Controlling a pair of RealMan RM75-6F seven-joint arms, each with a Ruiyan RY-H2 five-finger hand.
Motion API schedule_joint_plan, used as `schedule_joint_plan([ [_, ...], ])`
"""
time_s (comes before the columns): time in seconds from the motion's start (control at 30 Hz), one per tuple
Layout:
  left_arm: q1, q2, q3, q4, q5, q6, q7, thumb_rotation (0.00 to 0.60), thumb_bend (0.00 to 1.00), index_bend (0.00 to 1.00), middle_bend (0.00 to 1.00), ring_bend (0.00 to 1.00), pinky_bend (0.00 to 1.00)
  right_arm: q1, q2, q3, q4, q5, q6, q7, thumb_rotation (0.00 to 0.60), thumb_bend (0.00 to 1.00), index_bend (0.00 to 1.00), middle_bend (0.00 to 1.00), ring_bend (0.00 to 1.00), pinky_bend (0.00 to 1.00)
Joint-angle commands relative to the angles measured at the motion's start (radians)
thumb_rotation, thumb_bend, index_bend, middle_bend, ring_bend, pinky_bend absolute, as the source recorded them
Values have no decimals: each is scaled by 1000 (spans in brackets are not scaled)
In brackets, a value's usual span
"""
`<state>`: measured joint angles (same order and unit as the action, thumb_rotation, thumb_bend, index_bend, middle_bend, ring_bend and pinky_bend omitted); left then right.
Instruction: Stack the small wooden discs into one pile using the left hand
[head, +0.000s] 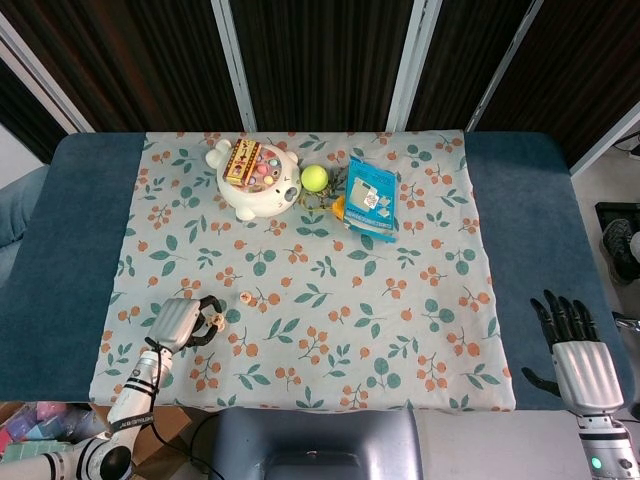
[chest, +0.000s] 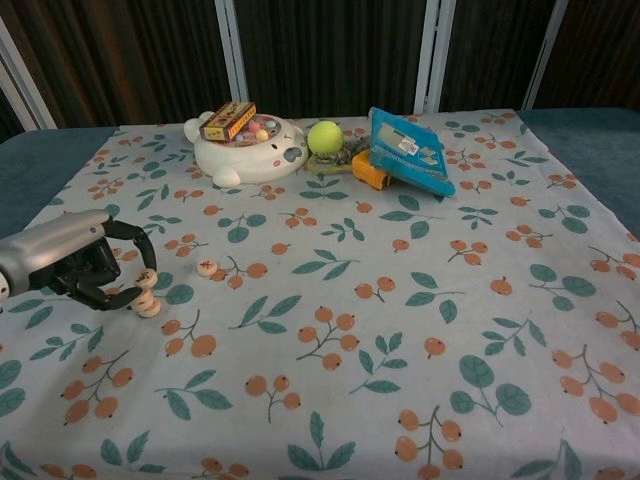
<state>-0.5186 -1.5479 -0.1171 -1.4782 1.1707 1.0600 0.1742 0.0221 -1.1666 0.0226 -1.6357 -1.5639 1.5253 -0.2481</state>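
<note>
The left hand (chest: 75, 268) sits low over the near-left part of the flowered cloth (chest: 330, 280), its fingers curled round and pinching a small wooden disc (chest: 146, 279) at their tips. Directly under that held disc, touching or almost touching it, lies a short pile of discs (chest: 148, 305) on the cloth; how many it holds is too small to tell. One loose disc (chest: 207, 267) lies flat a little to the right of the fingertips and slightly farther from the robot, apart from the pile. In the head view the same hand (head: 182, 321) shows at the cloth's near-left edge, with the loose disc (head: 245, 297) just beyond its fingertips.

Far beyond the hand, toward the back of the table (head: 70, 250), stands a white animal-shaped bowl (chest: 245, 150). It holds a small printed box (chest: 228, 119) lying across its top and several little pastel balls (chest: 262, 131) beside the box. To the right of the bowl are a yellow-green tennis ball (chest: 324, 136) and a blue packet (chest: 408, 150) propped at a tilt, with something orange (chest: 366, 170) tucked against its left lower edge.

The right hand (head: 577, 355) is well apart from all this, at the near-right corner beyond the cloth, palm down with its dark fingers spread and holding nothing.
</note>
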Motion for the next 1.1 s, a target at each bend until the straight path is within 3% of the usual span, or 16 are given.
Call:
schedule_joint_plan([
  [0.03,2,1,1,3,3,0,-4,600,398,486,1000,1000,1000,0,0,0,0,1,0,0,600,123,0,0,0,0],
  [1.1,13,24,4,-11,48,10,-41,600,406,378,1000,1000,1000,-3,2,-3,-1,-6,4,3,600,124,0,0,0,0],
])
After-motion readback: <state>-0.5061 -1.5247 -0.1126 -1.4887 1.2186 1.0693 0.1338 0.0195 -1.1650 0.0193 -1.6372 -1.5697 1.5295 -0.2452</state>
